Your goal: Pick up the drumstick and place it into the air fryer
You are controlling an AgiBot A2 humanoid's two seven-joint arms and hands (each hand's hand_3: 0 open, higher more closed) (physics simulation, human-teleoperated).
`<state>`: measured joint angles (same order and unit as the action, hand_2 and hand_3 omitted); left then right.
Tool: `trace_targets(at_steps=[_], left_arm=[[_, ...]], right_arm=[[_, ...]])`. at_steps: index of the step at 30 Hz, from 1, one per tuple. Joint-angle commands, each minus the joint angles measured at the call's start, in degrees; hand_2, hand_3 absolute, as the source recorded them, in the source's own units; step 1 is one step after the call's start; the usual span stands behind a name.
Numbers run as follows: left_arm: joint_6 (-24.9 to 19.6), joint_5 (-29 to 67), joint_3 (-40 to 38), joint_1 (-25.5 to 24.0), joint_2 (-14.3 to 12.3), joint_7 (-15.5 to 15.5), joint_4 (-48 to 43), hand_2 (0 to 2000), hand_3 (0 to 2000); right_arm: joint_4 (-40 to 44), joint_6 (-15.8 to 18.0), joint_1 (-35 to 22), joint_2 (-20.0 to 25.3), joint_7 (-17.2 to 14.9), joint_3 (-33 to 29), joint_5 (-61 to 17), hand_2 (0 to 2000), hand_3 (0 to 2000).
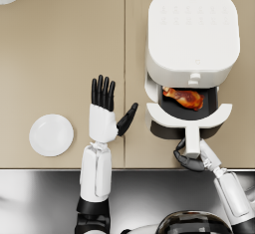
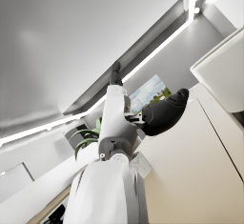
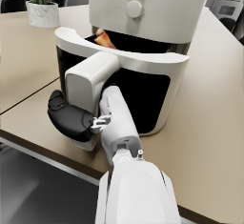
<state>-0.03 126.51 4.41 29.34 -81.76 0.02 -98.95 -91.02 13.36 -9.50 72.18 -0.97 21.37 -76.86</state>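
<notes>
Since the drumstick [image 1: 183, 98] already lies in the fryer's [image 1: 193, 31] open drawer [image 1: 189, 118] at right of frame, my right hand [image 1: 189, 161] wraps its fingers round the handle [image 1: 192, 141]. My left hand [image 1: 105, 114] hovers empty, fingers spread. The drumstick looks light, greasy; I'd grip the bone end.

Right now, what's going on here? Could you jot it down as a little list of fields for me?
drumstick: lying in the air fryer's drawer
air fryer: white, on the tan table, drawer pulled partly out
right hand: holds the drawer handle
left hand: above the table, fingers spread, holding nothing
plate: white, bare, left of the left hand
task: drumstick in, drawer not yet shut
</notes>
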Motion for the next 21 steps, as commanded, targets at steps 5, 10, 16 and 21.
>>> trace_targets(at_steps=[5,10,16,21], left_arm=[[0.0,0.0,-3.4,-0.5,0.0,0.0,-1.3,0,0],[0.0,0.0,-5.6,-0.8,0.1,0.0,-2.3,0,0],[0.0,0.0,-7.1,-0.3,0.2,0.0,-2.5,0,0],[0.0,0.0,-6.8,-1.5,0.3,0.0,-3.6,0,0]], right_arm=[[-0.9,0.6,-12.3,8.0,-0.1,5.6,0.0,2000,2000],[7.4,1.1,-19.0,7.6,0.1,7.2,-0.1,2000,2000],[18.6,2.0,-26.8,7.6,1.1,10.4,0.0,2000,2000],[31.2,2.3,-33.8,8.7,2.2,13.9,0.0,2000,2000]])
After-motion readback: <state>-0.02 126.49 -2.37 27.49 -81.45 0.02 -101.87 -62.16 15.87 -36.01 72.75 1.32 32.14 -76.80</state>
